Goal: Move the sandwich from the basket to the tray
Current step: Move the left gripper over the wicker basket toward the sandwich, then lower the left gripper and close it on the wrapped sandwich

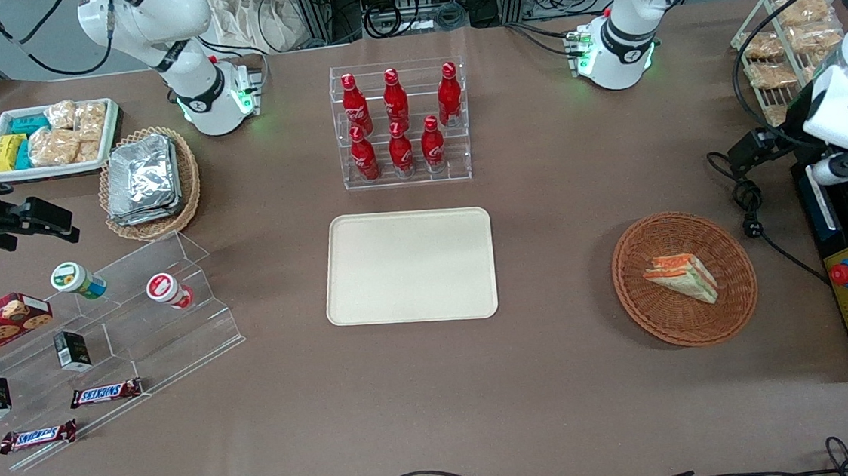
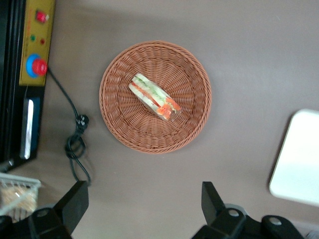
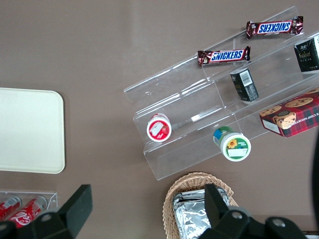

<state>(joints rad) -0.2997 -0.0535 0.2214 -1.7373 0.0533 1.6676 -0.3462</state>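
Sandwich [image 2: 152, 96] in basket [image 2: 119, 124], gripper [image 2: 142, 206] high above.
Gripper open and empty, hovering over bare counter [image 2: 249, 59] just beside the basket; tray [image 1: 410, 265] well apart.

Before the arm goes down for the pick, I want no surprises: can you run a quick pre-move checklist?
1. Sandwich lies in the basket, uncovered: ok.
2. Gripper open, holding nothing: ok.
3. Gripper above the table beside the basket, not over the sandwich: not ok, needs centring.
4. Tray bare, room to set down: ok.
5. Black cable lies apart from the basket: ok.
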